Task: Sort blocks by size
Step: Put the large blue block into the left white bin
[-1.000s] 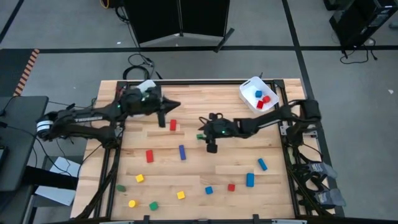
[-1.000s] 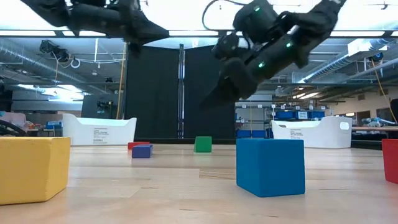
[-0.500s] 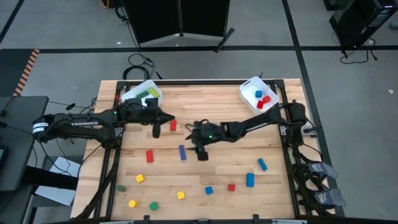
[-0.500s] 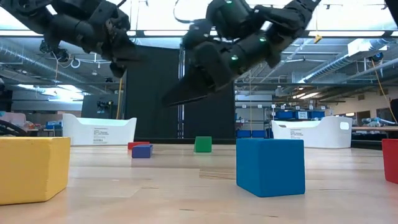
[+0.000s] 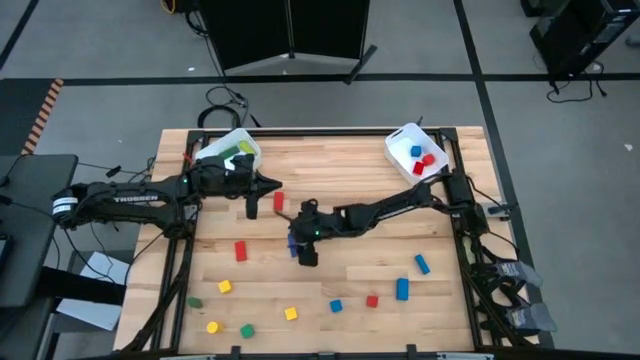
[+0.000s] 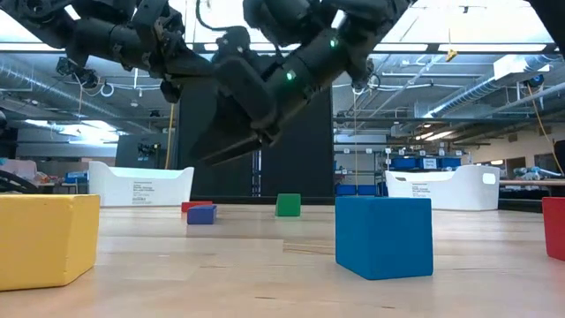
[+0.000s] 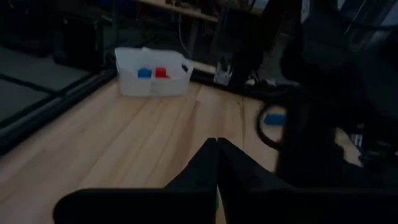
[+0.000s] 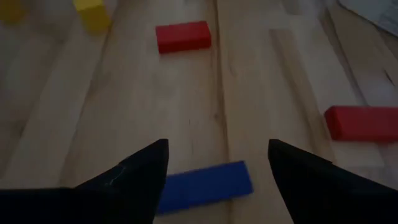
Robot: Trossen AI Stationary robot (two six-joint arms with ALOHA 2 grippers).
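A blue bar (image 8: 205,185) lies flat on the wood table, partly under my right gripper (image 5: 298,240), which hangs above it, open. In the right wrist view the bar lies below the gap between the two spread fingers, which do not touch it. One red bar (image 5: 278,201) lies just beyond it toward the far edge, another (image 5: 240,251) to the left. My left gripper (image 5: 272,184) is shut and empty, hovering by the first red bar near the left bin (image 5: 230,150). Several small cubes, yellow (image 5: 225,286), green (image 5: 246,330), blue (image 5: 336,305) and red (image 5: 372,300), sit along the near edge.
The left white bin holds green and yellow blocks; the right white bin (image 5: 417,150) at the far right holds blue and red ones. Blue bars (image 5: 402,289) lie near right. A green cube (image 6: 288,205) stands mid-table. Bare wood lies between the bins.
My right gripper has swept toward the table's left edge, staying above the table, and now hangs over the blue bar. My left arm has drawn back from over the left bin toward the near edge, uncovering the bin, its fingers still shut.
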